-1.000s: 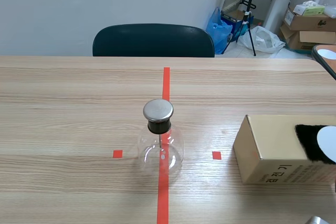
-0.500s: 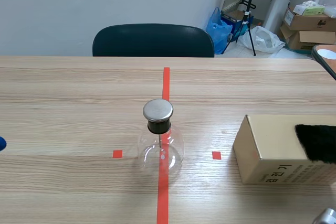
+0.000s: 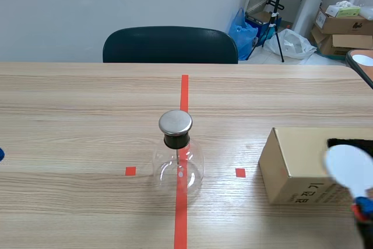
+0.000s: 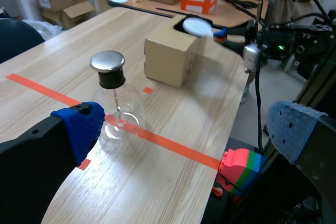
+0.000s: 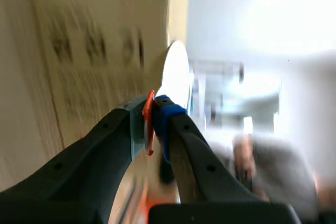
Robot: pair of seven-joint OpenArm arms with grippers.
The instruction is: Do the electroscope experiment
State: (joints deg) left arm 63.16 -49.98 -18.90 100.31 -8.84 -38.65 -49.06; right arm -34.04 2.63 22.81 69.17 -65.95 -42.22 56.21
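The electroscope, a clear glass flask [image 3: 178, 170] with a black neck and a round metal cap [image 3: 175, 122], stands on the red tape line at mid-table. It also shows in the left wrist view as the flask [image 4: 113, 106], ahead of my open left gripper [image 4: 184, 129]. My right gripper [image 3: 362, 207] is at the lower right edge, shut on the orange-red handle [image 5: 149, 121] of a white disc paddle [image 3: 348, 167]. The white disc [image 5: 176, 74] stands in front of the cardboard box [image 3: 291, 164]. A strip of black fur [image 3: 348, 142] lies on the box top.
A dark chair [image 3: 170, 45] stands behind the table's far edge. Boxes, bags and a tripod stand on the floor at the back right. A pink, green and blue block [image 4: 239, 169] sits at the table's near edge. A blue pad [image 3: 1, 154] of the left gripper shows at the left edge.
The white disc, at the right edge over the fur 1 s ago and out of sight 0.5 s ago, now stands raised before the box in my right gripper.
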